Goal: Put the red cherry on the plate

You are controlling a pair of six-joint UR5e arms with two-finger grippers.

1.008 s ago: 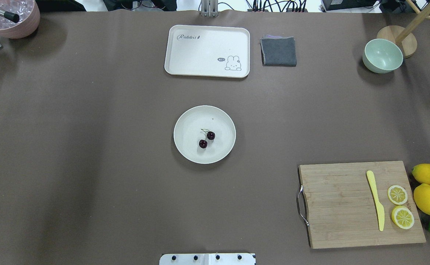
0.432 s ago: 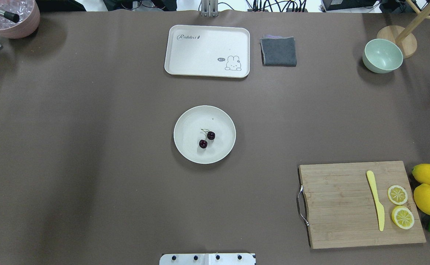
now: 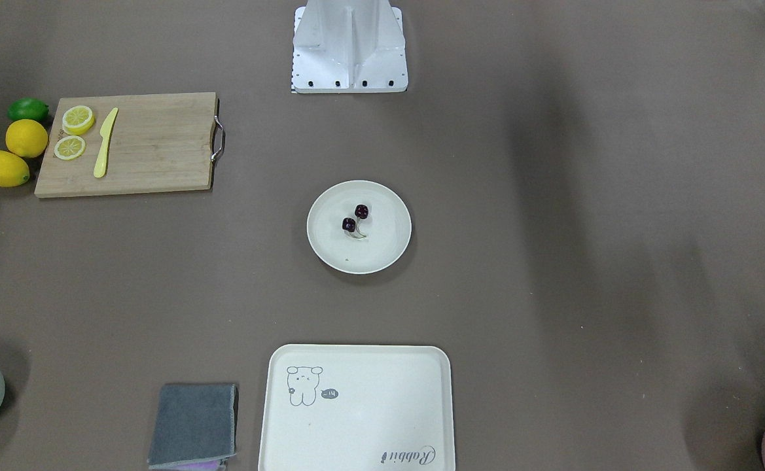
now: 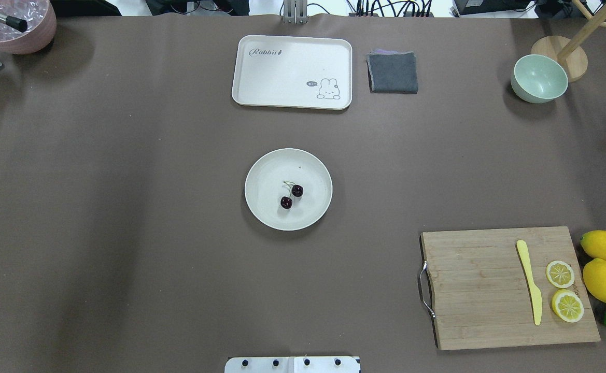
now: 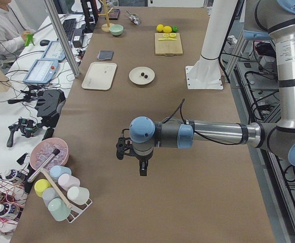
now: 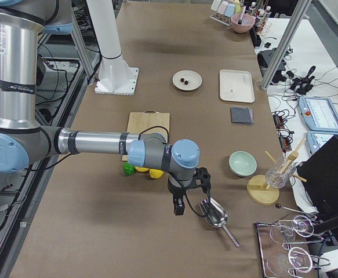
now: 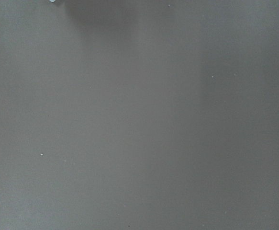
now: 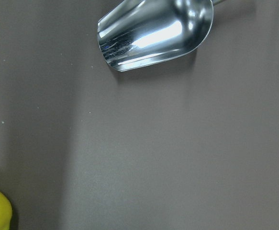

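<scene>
The red cherry (image 4: 297, 190), a pair of dark maroon fruits on thin pale stems, lies inside the round off-white plate (image 4: 269, 168) at the table's middle, also seen from the front as the cherry (image 3: 349, 224) on the plate (image 3: 385, 242). Neither gripper is near it. The left gripper (image 5: 143, 169) hangs over bare table far toward the robot's left end, and the right gripper (image 6: 180, 207) hangs near the right end beside a metal scoop (image 6: 215, 214). Both show only in side views, so I cannot tell whether they are open or shut.
A cream tray (image 4: 292, 72), a grey cloth (image 4: 393, 72) and a pale green bowl (image 4: 539, 79) sit along the far side. A wooden cutting board (image 4: 484, 295) with a yellow knife and lemon slices lies front right, lemons (image 4: 603, 280) and a lime beside it.
</scene>
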